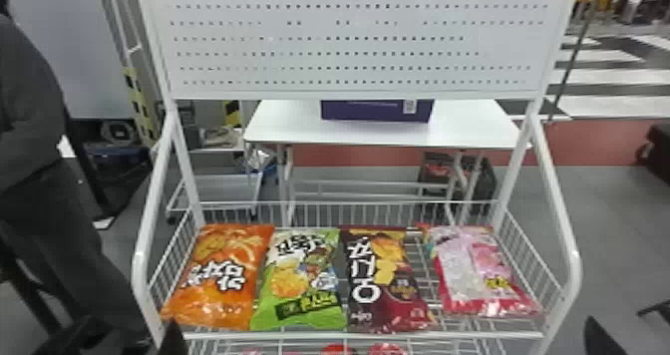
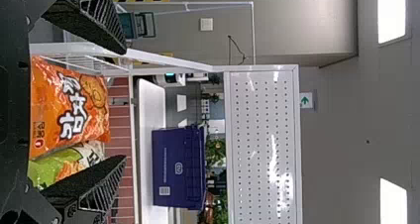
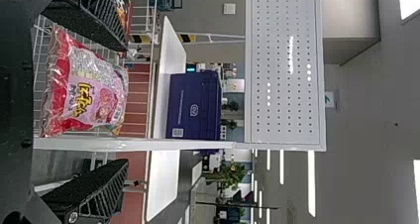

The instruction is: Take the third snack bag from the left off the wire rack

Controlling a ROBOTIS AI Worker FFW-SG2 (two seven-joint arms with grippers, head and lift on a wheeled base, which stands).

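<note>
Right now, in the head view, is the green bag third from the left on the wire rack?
No, the green bag lies second from the left; the dark red bag is third.

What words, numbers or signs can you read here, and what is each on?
Nothing can be quoted with certainty.
orange bag: big white lettering, blurred.
green bag: lettering, blurred.
dark red bag: big white lettering, blurred.
pink bag: yellow lettering, blurred.
blue box: code label, too small.
wall sign: arrow only.
</note>
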